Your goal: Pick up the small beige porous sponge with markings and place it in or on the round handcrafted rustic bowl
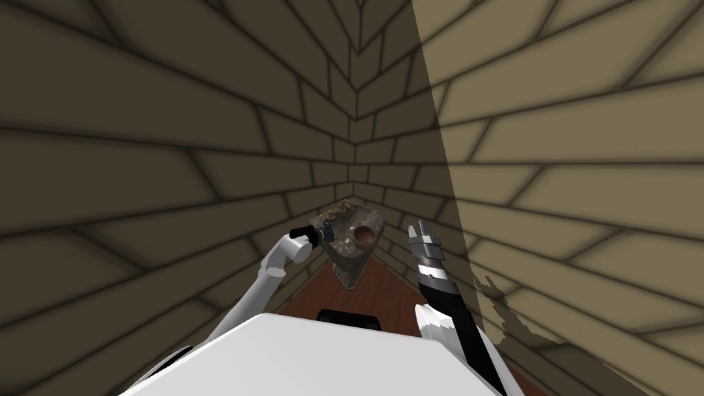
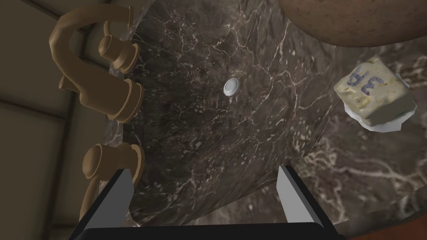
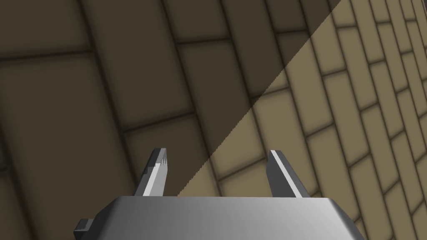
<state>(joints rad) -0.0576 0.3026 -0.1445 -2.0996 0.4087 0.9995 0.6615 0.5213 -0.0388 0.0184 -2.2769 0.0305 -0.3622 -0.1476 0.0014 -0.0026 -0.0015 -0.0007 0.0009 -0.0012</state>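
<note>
A dark marbled sink (image 2: 200, 137) fills a brick-walled corner. Above its basin the left gripper (image 2: 204, 168) hovers, fingers wide, empty. One beige sponge (image 2: 375, 98) with blue markings sits on one white dish (image 2: 385, 127), near one brown bowl (image 2: 358, 21). The right gripper (image 3: 217, 156), also wide, hangs apart.

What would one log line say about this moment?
left claw: open, over sink | sponge: on white dish near bowl, not gripped | right claw: open, beside sink
</note>
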